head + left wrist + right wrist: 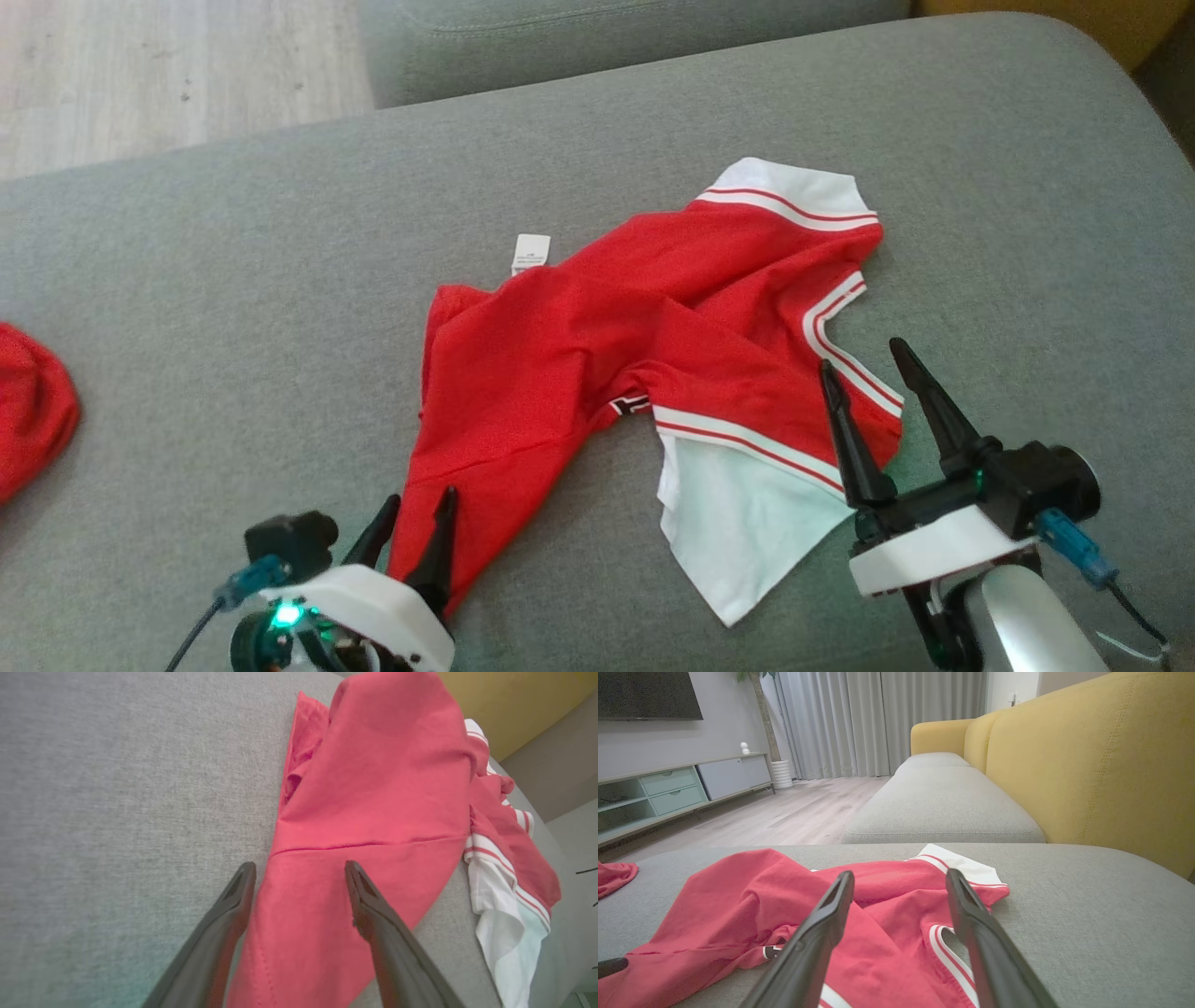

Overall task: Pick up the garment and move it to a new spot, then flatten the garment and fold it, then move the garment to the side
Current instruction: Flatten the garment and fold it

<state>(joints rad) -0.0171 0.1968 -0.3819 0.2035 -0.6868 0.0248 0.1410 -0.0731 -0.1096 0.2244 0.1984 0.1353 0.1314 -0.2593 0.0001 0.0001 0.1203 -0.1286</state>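
Note:
The garment [560, 355], a red jersey with white sleeves and red-and-white striped trim, lies crumpled and partly spread on the grey sofa cushion [233, 280]. My left gripper [420, 509] stands open at the garment's near-left corner. In the left wrist view the red cloth [373, 788] lies under and between the spread fingers of that gripper [299, 870], not pinched. My right gripper [862, 359] is open well above the striped trim at the garment's right side. Its wrist view shows the gripper [900, 878] high over the red cloth [728, 896]. One white sleeve [738, 523] lies towards me.
A smaller plain red cloth lump [33, 411] sits at the cushion's left edge. Behind is a second grey cushion [560, 37], and wooden floor [140, 75] lies at the far left. A yellow sofa back [1087, 765] rises on the right.

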